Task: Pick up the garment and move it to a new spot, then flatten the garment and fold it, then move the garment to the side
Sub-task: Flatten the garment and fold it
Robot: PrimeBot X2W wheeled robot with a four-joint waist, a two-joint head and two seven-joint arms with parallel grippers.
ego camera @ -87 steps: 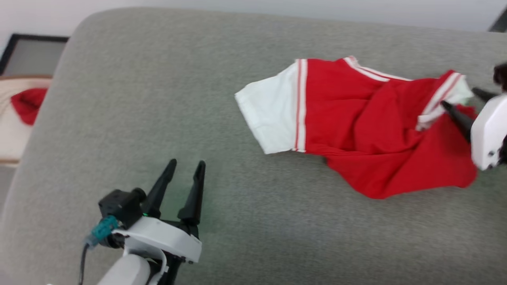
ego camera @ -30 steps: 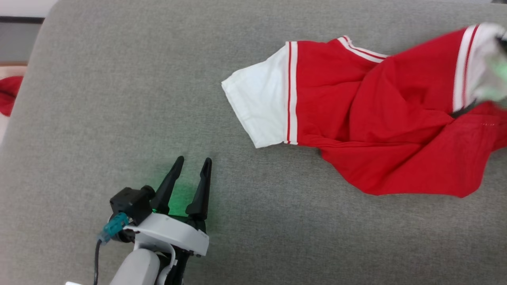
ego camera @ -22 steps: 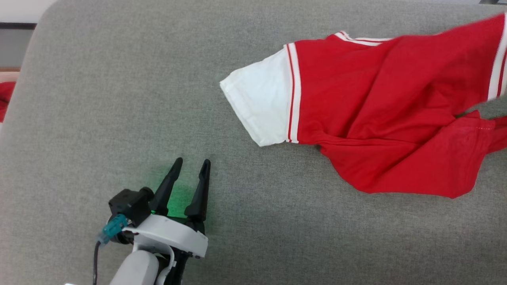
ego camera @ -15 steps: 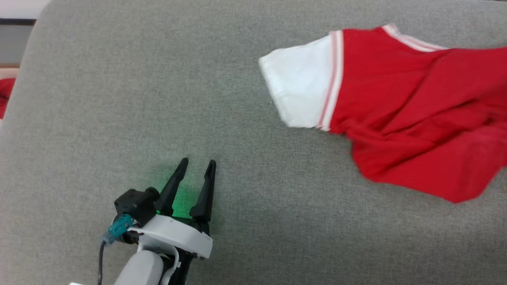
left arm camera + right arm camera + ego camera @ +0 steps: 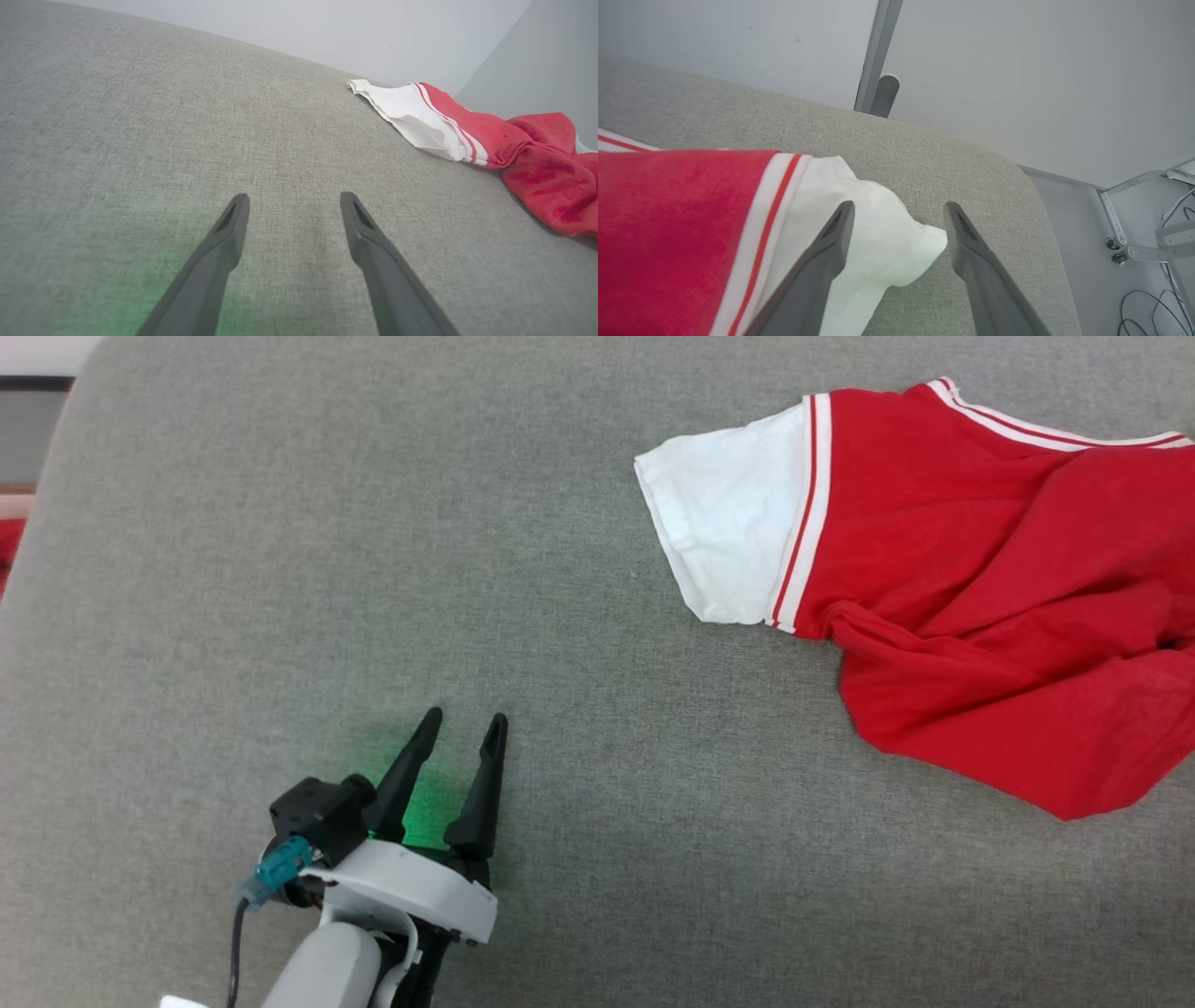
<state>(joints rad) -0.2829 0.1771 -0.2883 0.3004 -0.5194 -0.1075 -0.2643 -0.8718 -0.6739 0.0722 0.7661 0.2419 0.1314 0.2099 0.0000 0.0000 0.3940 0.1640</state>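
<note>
From the head camera I see my left claw (image 5: 467, 715) low on the left, hanging over the bare grey fabric surface (image 5: 280, 569). Its two dark fingers stand wide apart with nothing between them. A green glow (image 5: 420, 798) falls on the fabric at their base, and a teal plug (image 5: 278, 875) sits at the wrist. The left wrist camera shows the same: that claw (image 5: 294, 198) is spread wide over bare fabric.

The garment (image 5: 980, 616) lies crumpled at the upper right of the surface, well apart from the left claw, and runs off the right edge of the head view. It is red, with one white sleeve (image 5: 738, 541) pointing left and lying flat. Red and white striped trim marks the seam where the sleeve meets the body. The body is bunched into folds, and I cannot see any lettering or number.

In the right wrist camera my right claw (image 5: 900, 206) is also spread wide. The garment's other white sleeve (image 5: 887, 247) lies rumpled on the surface between and beneath the fingers. The left finger crosses in front of the cloth and the right finger is over bare fabric just beside the sleeve's tip; neither pinches it. Behind are a pale wall (image 5: 1017, 70), a grey metal post (image 5: 878, 46) and some cables (image 5: 1153, 308) on the floor.
</note>
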